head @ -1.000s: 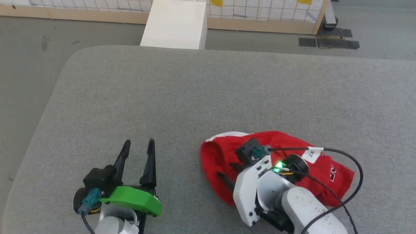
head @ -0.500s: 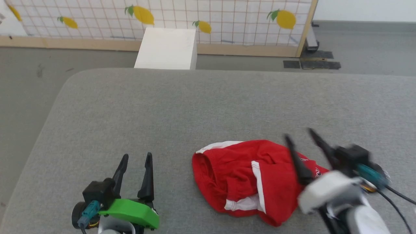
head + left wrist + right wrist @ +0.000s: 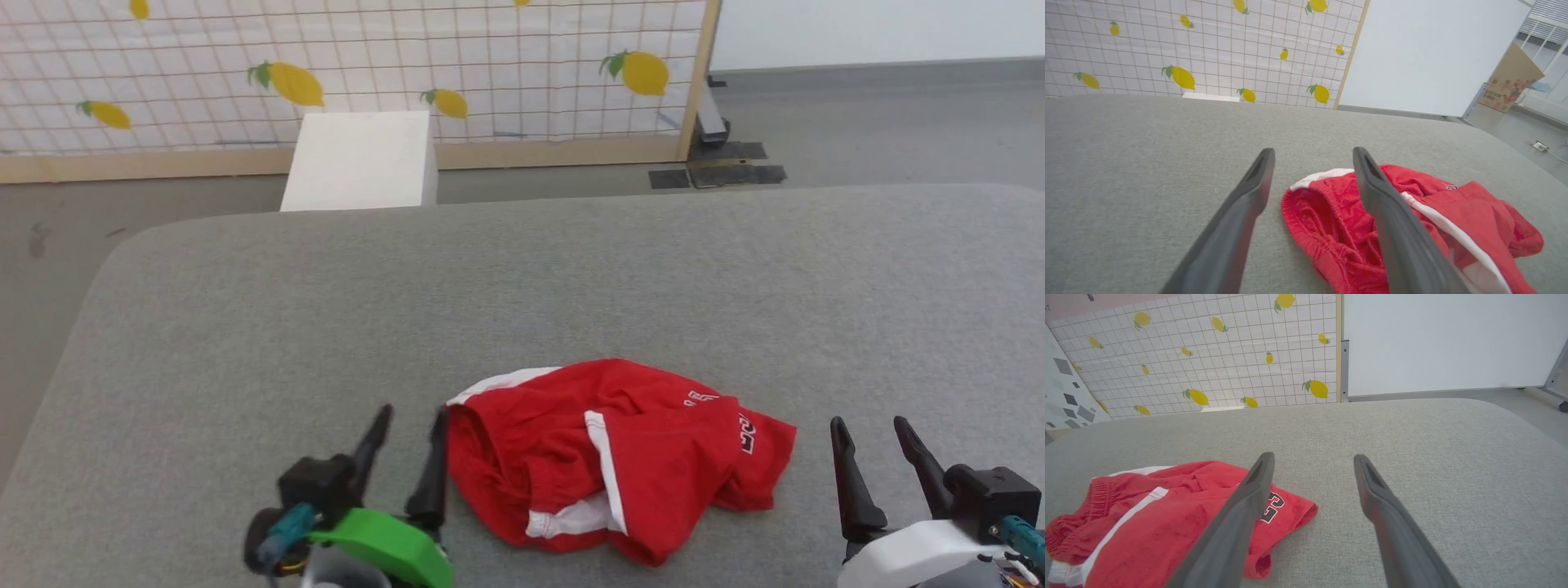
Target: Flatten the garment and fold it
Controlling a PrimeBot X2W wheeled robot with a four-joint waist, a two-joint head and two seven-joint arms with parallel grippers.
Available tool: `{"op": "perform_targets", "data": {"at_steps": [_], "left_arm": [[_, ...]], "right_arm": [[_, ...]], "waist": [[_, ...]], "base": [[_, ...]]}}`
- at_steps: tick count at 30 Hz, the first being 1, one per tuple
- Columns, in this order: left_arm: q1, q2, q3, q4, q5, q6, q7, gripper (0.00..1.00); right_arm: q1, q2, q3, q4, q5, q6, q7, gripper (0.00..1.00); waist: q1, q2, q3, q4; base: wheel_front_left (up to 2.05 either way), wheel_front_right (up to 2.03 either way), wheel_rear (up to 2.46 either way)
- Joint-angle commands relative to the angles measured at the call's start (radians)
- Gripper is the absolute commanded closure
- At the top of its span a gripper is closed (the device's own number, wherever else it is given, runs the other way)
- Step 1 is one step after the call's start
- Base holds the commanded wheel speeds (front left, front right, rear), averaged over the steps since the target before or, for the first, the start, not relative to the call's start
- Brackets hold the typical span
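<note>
The garment (image 3: 612,457), red shorts with white stripes and a white print, lies crumpled near the front of the grey table (image 3: 522,294). Its elastic waistband faces left. My left gripper (image 3: 412,418) stands open just left of the waistband, nothing between its fingers; in the left wrist view the garment (image 3: 1412,228) lies under and right of the right finger. My right gripper (image 3: 869,429) is open to the right of the garment, apart from it. In the right wrist view the garment (image 3: 1147,522) lies to the left of my gripper (image 3: 1312,459), behind the left finger.
A white box (image 3: 359,163) stands on the floor beyond the table's far edge, before a lemon-print grid panel (image 3: 351,65). The table's far half is bare grey fabric. A cardboard box (image 3: 1511,79) shows far right in the left wrist view.
My right gripper has let go of the garment, opened and drawn back to its right. The left gripper has come close to the waistband. The head camera has tilted up and turned.
</note>
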Motion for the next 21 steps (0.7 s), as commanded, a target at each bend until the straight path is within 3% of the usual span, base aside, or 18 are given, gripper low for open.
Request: {"op": "perform_targets", "data": {"at_steps": [1, 12, 21], "left_arm": [[-0.027, -0.002, -0.021, 0.015, -0.022, -0.005, 0.022, 0.00], [-0.227, -0.002, -0.127, 0.170, -0.220, 0.133, 0.382, 0.00], [-0.360, -0.001, -0.113, 0.284, -0.309, 0.214, 0.605, 0.00]], "right_arm": [[-0.005, 0.002, -0.001, 0.001, -0.002, -0.001, -0.009, 0.00], [-0.038, 0.002, 0.026, 0.015, 0.017, -0.001, -0.019, 0.00], [-0.067, 0.002, 0.048, 0.022, 0.021, -0.001, -0.026, 0.00]], "waist": [[0.0000, -0.0001, 0.003, -0.017], [0.0000, -0.0001, 0.051, -0.054], [0.0000, -0.0001, 0.091, -0.086]], "base": [[0.00, 0.00, 0.00], [0.00, 0.00, 0.00], [0.00, 0.00, 0.00]]}}
